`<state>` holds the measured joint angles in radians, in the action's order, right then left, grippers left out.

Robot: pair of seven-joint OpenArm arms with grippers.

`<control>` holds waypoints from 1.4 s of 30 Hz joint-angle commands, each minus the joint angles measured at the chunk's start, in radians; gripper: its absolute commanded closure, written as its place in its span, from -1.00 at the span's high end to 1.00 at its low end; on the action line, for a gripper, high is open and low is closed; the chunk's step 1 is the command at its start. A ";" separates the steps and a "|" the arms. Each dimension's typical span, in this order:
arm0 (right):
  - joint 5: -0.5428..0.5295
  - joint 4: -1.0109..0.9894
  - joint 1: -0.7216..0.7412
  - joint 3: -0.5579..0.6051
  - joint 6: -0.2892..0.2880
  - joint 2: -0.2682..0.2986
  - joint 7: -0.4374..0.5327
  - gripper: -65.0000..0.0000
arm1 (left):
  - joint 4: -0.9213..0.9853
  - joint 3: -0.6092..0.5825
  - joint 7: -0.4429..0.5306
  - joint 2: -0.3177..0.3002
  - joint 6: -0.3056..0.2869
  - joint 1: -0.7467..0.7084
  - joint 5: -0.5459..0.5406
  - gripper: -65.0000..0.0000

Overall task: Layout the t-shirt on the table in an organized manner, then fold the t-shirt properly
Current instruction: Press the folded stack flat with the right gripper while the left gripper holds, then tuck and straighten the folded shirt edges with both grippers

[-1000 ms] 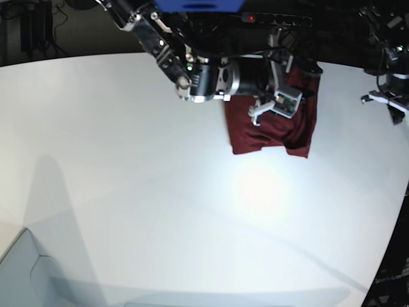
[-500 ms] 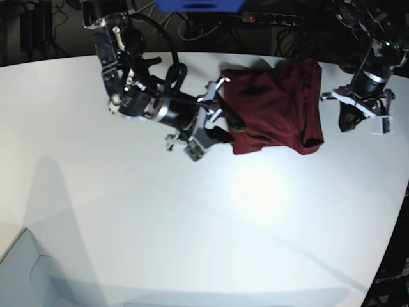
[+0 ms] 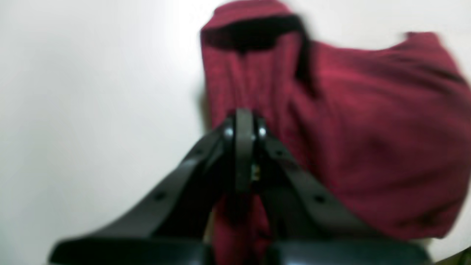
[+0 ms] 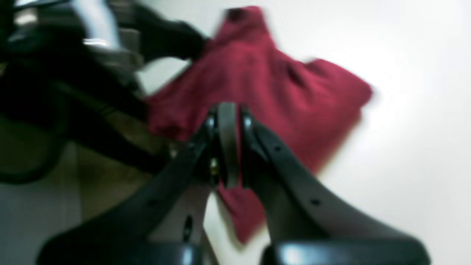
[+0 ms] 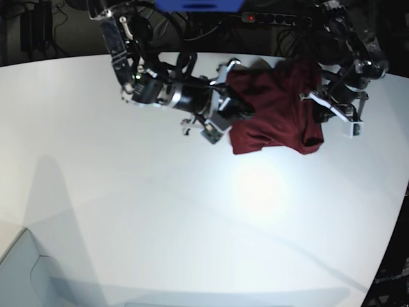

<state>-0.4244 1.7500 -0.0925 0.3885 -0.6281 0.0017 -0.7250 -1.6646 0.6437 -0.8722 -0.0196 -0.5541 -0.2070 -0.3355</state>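
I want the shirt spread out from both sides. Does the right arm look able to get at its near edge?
Probably yes. The right gripper is already at the t-shirt's edge, jaws closed, apparently on cloth. Nothing stands between them on the table.

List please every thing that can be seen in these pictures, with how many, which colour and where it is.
t-shirt: one, dark red, bunched at the far side of the table, between the two grippers.
table: one, white, smooth, fills most of the base view; the near part shows only a bright light spot and shadows.
power strip: one, black with a small red light, behind the table's far edge, among dark cables.
blue panel: one, blue, at the top edge of the base view.
right gripper: one, black with silver arm parts, jaws shut, at the shirt's edge on the base view's left.
left gripper: one, black with white parts, jaws shut, at the shirt's opposite edge.
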 commanded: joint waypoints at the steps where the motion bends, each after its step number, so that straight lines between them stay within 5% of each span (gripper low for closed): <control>1: -0.017 0.001 0.035 0.010 -0.006 -0.022 0.035 -1.00 | -0.001 0.001 0.018 -0.019 -0.005 0.017 -0.018 -1.00; 14: -0.017 -0.379 0.219 0.019 -0.003 -0.087 0.084 -1.00 | 0.047 0.000 0.018 -0.024 -0.005 0.057 -0.010 -1.00; 25: -0.017 -0.490 0.172 -0.033 -0.002 0.065 0.227 -1.00 | 0.054 0.000 0.018 -0.027 -0.005 0.076 -0.010 -1.00; 34: -0.017 -0.468 0.145 -0.032 -0.003 0.073 0.255 -1.00 | 0.106 0.000 0.018 -0.030 -0.005 0.099 -0.012 -1.00; 42: -0.018 -0.232 0.093 -0.033 -0.003 0.077 0.250 -1.00 | -0.003 0.001 0.009 -0.023 -0.007 0.082 -0.021 -0.98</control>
<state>-0.4225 1.5024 -0.0143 0.3561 -0.6231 0.0822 -0.4988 -1.6489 0.6456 -0.8768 -0.0360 -0.5541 -0.1295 -0.3408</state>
